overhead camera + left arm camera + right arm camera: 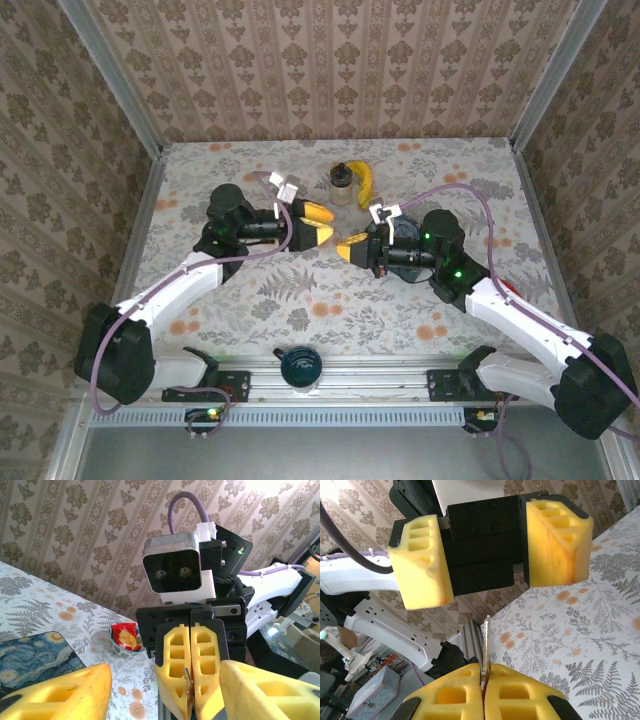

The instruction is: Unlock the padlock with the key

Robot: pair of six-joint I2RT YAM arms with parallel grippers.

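Note:
My right gripper (pixel 483 667) is shut on the key (pixel 486 639), whose thin metal blade sticks straight out from between the yellow pads. Directly opposite it stands my left gripper (pixel 487 555), wide open with nothing between its fingers (pixel 420 562). In the left wrist view the open left gripper (pixel 165 682) frames the shut right gripper (pixel 191 680), and the key (pixel 187 677) shows as a small metal sliver between the pads. From above, the left gripper (pixel 318 225) and the right gripper (pixel 352 248) meet nose to nose at the table's middle. The padlock is hidden.
A blue starry-night tin (pixel 35 660) lies flat under the right arm, also visible as the tin (pixel 405 232) from above. A small bowl with a red packet (pixel 125 637) sits beyond it. A bottle (pixel 343 183) and a banana (pixel 366 180) stand behind the grippers. A dark cup (pixel 298 366) is at the front rail.

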